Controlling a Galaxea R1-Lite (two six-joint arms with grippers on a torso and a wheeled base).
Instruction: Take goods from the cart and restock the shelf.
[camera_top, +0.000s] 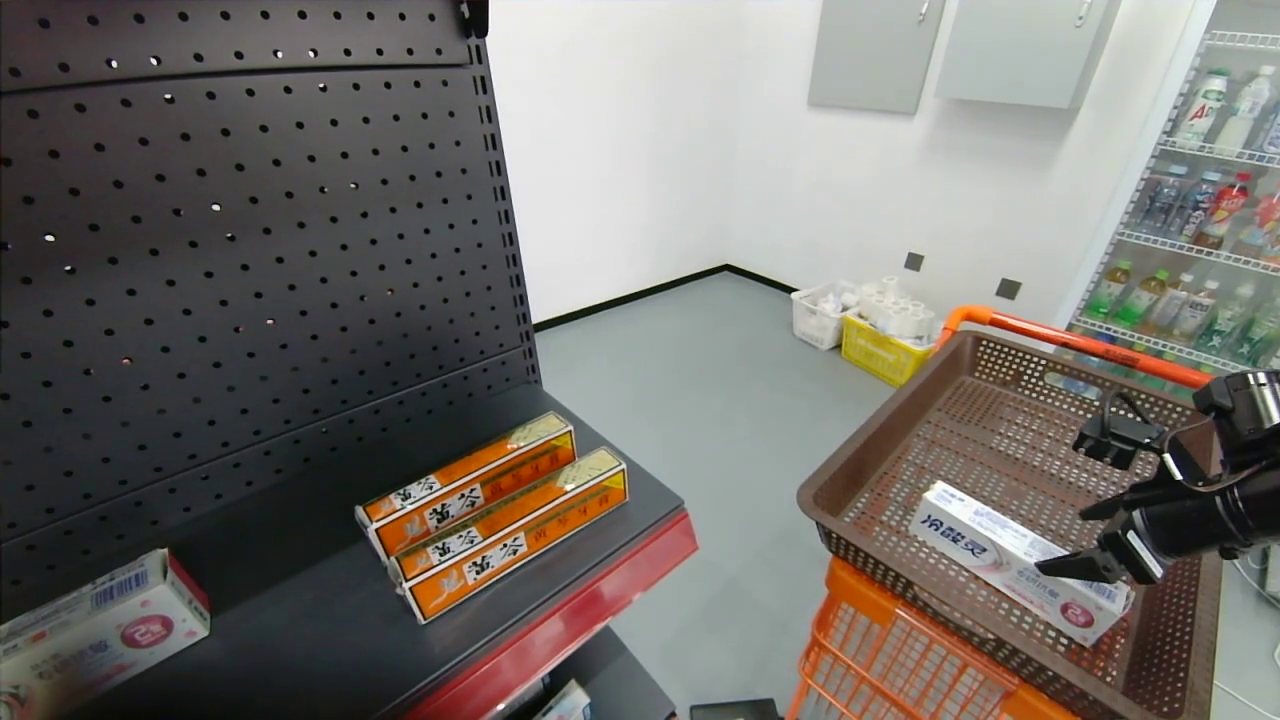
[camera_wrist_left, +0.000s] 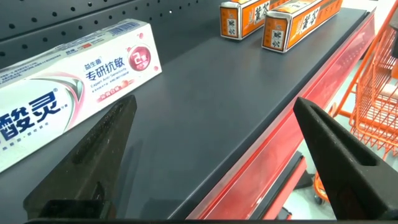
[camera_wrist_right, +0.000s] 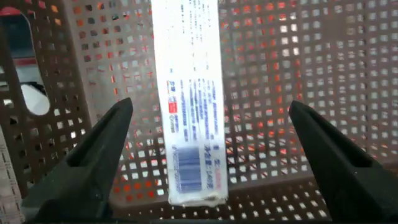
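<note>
A white toothpaste box (camera_top: 1018, 572) lies in the brown perforated cart basket (camera_top: 960, 400). My right gripper (camera_top: 1065, 540) hangs open just above the box's near end; in the right wrist view the box (camera_wrist_right: 188, 99) runs lengthwise between the spread fingers (camera_wrist_right: 93, 162) of that gripper (camera_wrist_right: 210, 106). On the black shelf (camera_top: 330, 600) lie two orange boxes (camera_top: 490, 510) side by side and a white-and-pink toothpaste box (camera_top: 100, 620) at the left. My left gripper (camera_wrist_left: 214, 102) is open, low over the shelf board (camera_wrist_left: 217, 118), beside that white-and-pink box (camera_wrist_left: 74, 87), holding nothing.
A black pegboard (camera_top: 250, 220) backs the shelf, whose front edge is red (camera_top: 580, 610). The cart has an orange handle (camera_top: 1070, 340) and an orange lower basket (camera_top: 900, 650). Yellow and white bins (camera_top: 880, 330) stand on the floor by the far wall. A drinks rack (camera_top: 1200, 200) stands at right.
</note>
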